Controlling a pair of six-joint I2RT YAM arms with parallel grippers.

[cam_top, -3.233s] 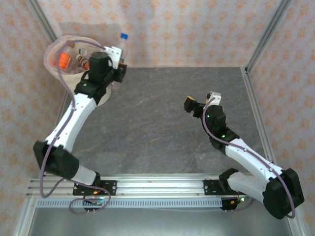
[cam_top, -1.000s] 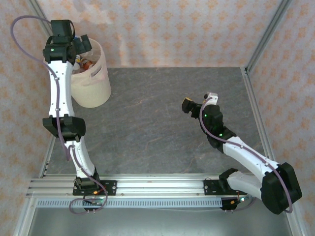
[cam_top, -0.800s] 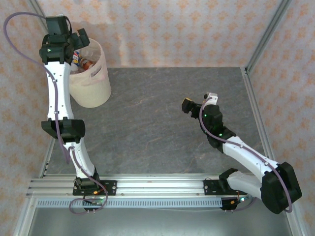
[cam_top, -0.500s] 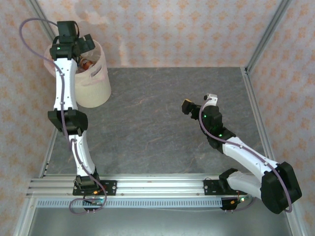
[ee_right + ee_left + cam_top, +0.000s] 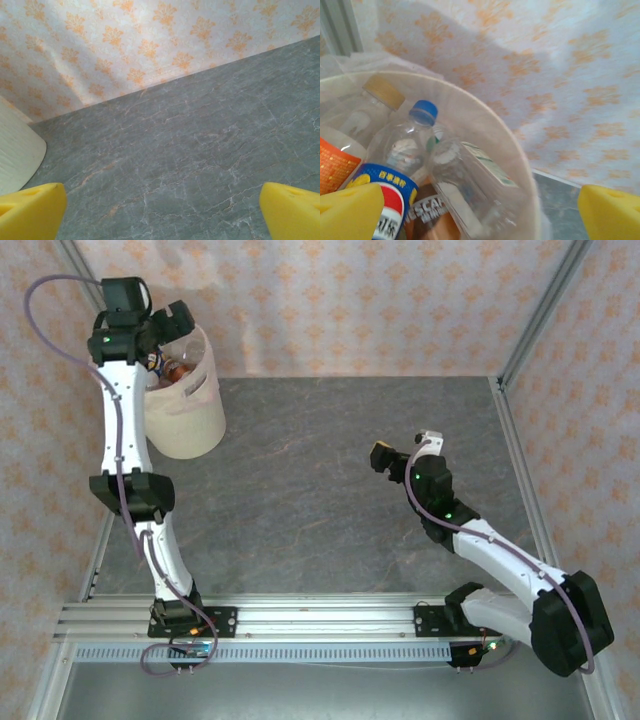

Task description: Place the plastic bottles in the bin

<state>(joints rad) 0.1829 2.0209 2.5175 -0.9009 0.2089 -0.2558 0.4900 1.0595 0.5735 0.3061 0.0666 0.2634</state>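
Cream plastic marks the bin [image 5: 196,412] in my overhead feed; it stands on the grey stone-patterned table [image 5: 340,470] at the far left corner, close to the orange-flowered wallpaper [image 5: 350,300]. The plastic bottles [image 5: 173,368] lie inside it, heaped together. My left arm is stretched tall along the left side, and the left gripper [image 5: 165,324] hangs over the bin's mouth.

On the left wrist feed the yellow pads [image 5: 350,210] sit at the two bottom corners, spread wide with nothing pinched between them. Below them I see a blue-capped bottle [image 5: 412,145] with a blue and red label, leaning against a clear bottle [image 5: 475,185] with a white label; an orange label [image 5: 332,165] shows at the left edge; a tan-capped bottle [image 5: 382,90] lies behind. I count perhaps four, though the pile is too blurred to be sure.

The right gripper [image 5: 386,455] hovers over the middle of the table, well apart from the bin; its fingers are spread wide and empty, with bare table beneath and the bin's wall at the left edge of its wrist feed.
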